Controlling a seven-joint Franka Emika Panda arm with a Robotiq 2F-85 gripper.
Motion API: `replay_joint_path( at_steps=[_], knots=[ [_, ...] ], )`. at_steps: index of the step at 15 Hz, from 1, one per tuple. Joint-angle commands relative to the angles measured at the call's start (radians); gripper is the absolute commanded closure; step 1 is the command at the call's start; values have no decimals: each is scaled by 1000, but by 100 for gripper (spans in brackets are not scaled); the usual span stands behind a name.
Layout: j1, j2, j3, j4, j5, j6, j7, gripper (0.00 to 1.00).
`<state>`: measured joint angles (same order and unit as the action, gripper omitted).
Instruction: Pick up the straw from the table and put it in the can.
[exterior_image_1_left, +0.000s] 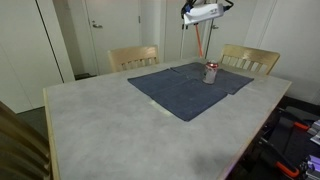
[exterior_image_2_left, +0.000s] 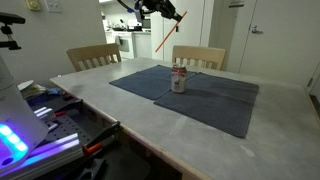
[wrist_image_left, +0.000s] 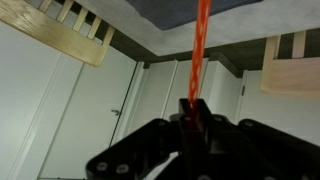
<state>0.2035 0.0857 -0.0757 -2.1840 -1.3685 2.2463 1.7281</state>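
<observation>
- Gripper (exterior_image_1_left: 201, 16) hovering high over the bench (exterior_image_1_left: 100, 120), jaws pinching the red straw (exterior_image_1_left: 203, 40) by its upper end.
- Straw hanging tilted, clear of the can (exterior_image_1_left: 211, 73).
- Can standing upright on the dark blue cloth (exterior_image_1_left: 180, 92).

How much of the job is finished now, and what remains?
Done: the straw is off the table. Under way: the hand grips it in the air, higher than the can on the blue cloth. Left: bring the straw down into the can and let go.

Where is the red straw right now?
In an exterior view the straw hangs from the gripper in the air, above the can on the blue cloth.
</observation>
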Motion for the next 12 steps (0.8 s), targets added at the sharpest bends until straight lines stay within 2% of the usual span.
replay_joint_path(
  at_steps=[1,2,12],
  knots=[
    [-51,-1,53,1,0,-5,-2,91],
    [-51,0,53,3,-8,-13,3,98],
    [-138,21,53,35,-219,29,4,98]
  ],
)
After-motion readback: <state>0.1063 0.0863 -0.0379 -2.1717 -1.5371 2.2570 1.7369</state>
